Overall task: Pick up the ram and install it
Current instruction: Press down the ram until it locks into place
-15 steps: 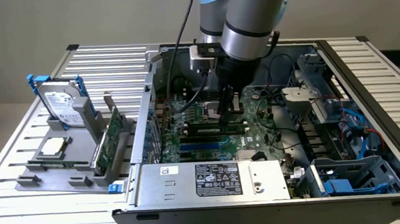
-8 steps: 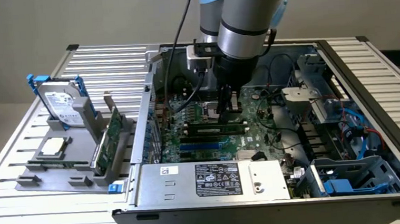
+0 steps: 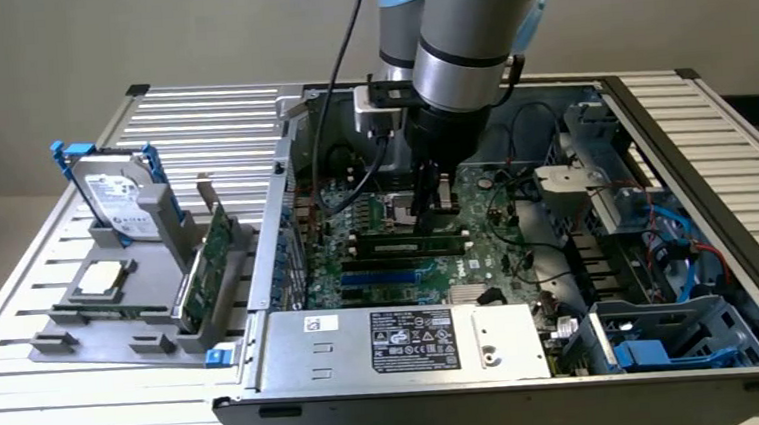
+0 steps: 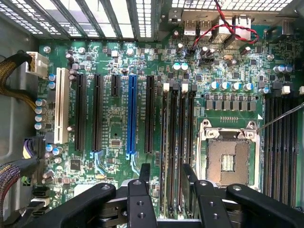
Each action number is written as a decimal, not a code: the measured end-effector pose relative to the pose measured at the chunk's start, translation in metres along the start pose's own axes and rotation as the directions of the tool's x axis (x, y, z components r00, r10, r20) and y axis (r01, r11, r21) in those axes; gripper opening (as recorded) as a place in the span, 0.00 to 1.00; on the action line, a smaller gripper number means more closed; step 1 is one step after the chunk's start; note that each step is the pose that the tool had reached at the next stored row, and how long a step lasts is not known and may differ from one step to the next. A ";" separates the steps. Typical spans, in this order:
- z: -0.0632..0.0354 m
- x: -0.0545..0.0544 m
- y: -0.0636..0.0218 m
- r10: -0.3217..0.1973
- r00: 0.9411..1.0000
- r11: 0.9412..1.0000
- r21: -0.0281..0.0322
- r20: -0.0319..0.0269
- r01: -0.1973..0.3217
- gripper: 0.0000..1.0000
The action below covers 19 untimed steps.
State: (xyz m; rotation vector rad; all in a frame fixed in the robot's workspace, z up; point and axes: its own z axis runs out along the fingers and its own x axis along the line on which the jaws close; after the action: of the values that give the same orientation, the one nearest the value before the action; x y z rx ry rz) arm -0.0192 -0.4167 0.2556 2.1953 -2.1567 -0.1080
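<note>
Right now the end effector is hanging with its jaws spread and empty, straddling the ram. The ram is standing on edge just below, apparently in a memory slot beside the processor socket, its dark-green, chip-lined length running alongside that socket.

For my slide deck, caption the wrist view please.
Open end effector poised over the ram in its motherboard slot, beside the empty processor socket.
</note>
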 end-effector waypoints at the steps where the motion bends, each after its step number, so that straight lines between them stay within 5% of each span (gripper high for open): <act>1: 0.0000 0.000 0.0000 0.000 1.000 1.000 0.000 0.000 0.000 0.40; 6: 0.0000 0.000 0.0000 0.000 1.000 1.000 0.000 0.000 0.000 0.37; 12: 0.0000 0.000 0.0001 0.000 1.000 1.000 0.000 0.000 0.000 0.11; 19: 0.0078 0.000 0.0038 0.000 1.000 1.000 0.000 0.000 0.000 0.11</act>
State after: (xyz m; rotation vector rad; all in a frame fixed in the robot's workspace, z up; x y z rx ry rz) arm -0.0237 -0.4168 0.2482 2.1957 -2.1562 -0.1079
